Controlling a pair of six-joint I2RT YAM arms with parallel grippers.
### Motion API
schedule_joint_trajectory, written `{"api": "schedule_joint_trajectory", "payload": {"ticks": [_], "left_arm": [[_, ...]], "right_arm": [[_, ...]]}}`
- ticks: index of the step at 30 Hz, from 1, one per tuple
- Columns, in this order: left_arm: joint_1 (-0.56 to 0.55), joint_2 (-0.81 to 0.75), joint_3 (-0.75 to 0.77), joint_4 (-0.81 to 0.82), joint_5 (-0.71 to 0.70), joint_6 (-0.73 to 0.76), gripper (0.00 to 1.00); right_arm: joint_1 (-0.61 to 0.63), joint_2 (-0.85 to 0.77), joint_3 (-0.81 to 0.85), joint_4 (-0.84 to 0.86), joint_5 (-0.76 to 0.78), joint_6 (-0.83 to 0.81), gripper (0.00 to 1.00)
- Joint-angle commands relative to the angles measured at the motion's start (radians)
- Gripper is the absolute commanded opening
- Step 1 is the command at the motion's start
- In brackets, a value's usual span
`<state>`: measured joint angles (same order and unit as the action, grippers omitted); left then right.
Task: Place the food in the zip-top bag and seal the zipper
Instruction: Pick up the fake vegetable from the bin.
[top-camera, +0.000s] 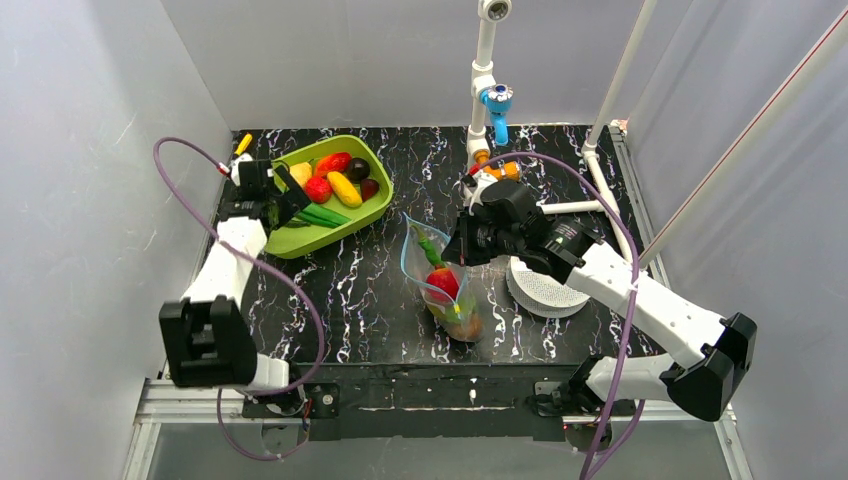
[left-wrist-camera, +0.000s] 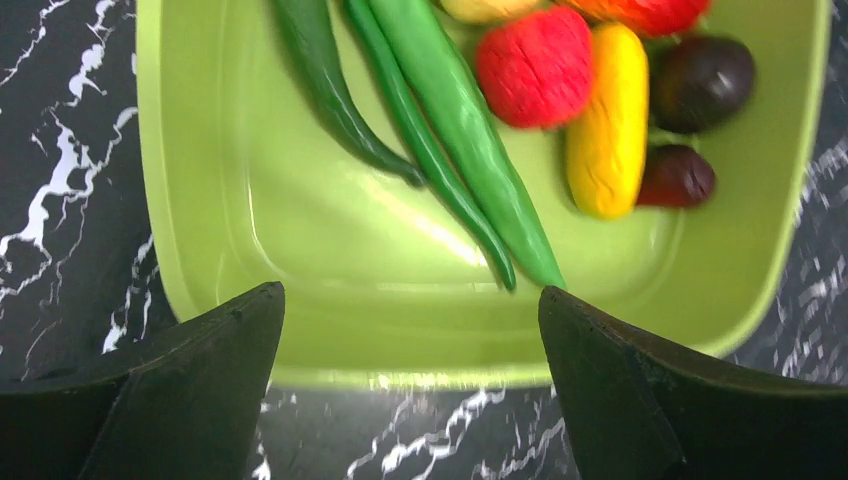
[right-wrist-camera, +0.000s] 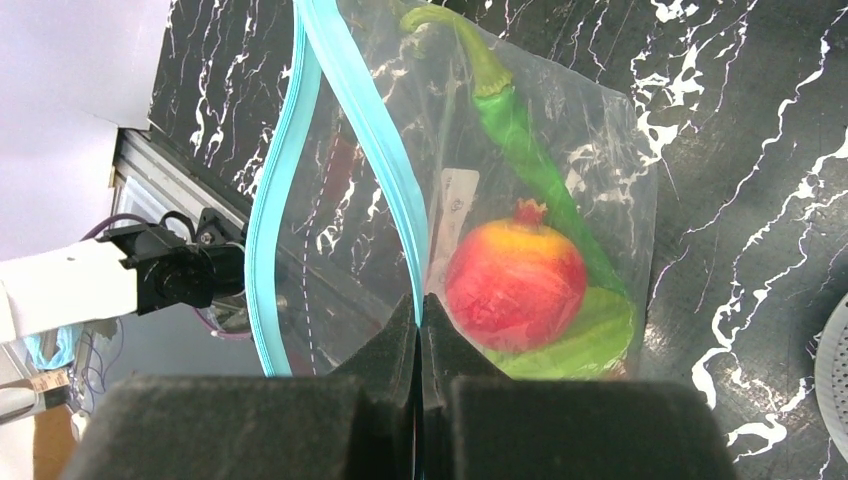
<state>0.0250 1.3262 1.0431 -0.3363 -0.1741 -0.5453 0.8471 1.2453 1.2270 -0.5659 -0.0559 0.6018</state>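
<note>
Right hand (right-wrist-camera: 420, 305) clamped on zipper (right-wrist-camera: 368, 130) lip, propping zip-top bag (right-wrist-camera: 600, 150) mouth agape at bench (top-camera: 350, 300) centre for loading. Left hand (left-wrist-camera: 412, 300) spread wide over tray (left-wrist-camera: 200, 230), poised to pick more food (left-wrist-camera: 535, 65).

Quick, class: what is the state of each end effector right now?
Left end effector: open, holding nothing, above the green tray.
Right end effector: closed on the bag at its zipper.
</note>
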Motion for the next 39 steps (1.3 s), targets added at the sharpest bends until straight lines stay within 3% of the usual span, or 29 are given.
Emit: {"api": "schedule_joint_trajectory", "payload": {"ticks": [1, 6, 11, 19, 21, 25, 32, 35, 39], "left_arm": [[0.057, 0.176, 0.121, 0.029, -0.029, -0.064, 0.98], [0.072, 0.405, 0.240, 0.044, -0.133, 0.007, 0.96], [0.084, 0.593, 0.430, -0.123, -0.158, -0.037, 0.87], [0.088, 0.568, 0.322, -0.056, -0.201, -0.046, 0.74], [0.088, 0.579, 0.313, -0.050, -0.202, -0.044, 0.57], [0.089, 0.608, 0.319, -0.048, -0.184, -0.045, 0.46], [0.090, 0.650, 0.349, -0.070, -0.173, -0.036, 0.42], [0.089, 0.639, 0.343, -0.066, -0.171, -0.029, 0.24], [0.090, 0.608, 0.342, -0.063, -0.179, -0.010, 0.11]], "right_arm": [[-0.009, -0.050, -0.020, 0.047, -0.004, -0.010, 0.01], [-0.011, -0.057, -0.019, 0.046, -0.007, -0.008, 0.01], [-0.012, -0.069, -0.022, 0.043, 0.005, -0.005, 0.01], [-0.014, -0.056, -0.014, 0.031, 0.002, 0.001, 0.01], [-0.013, -0.044, -0.006, 0.029, -0.004, 0.003, 0.01], [-0.013, -0.029, 0.006, 0.019, -0.013, 0.006, 0.01], [-0.014, -0.034, 0.002, 0.014, -0.007, 0.016, 0.01], [-0.014, -0.032, 0.007, 0.014, -0.008, 0.021, 0.01], [-0.014, -0.029, 0.016, 0.013, -0.017, 0.024, 0.01]]}}
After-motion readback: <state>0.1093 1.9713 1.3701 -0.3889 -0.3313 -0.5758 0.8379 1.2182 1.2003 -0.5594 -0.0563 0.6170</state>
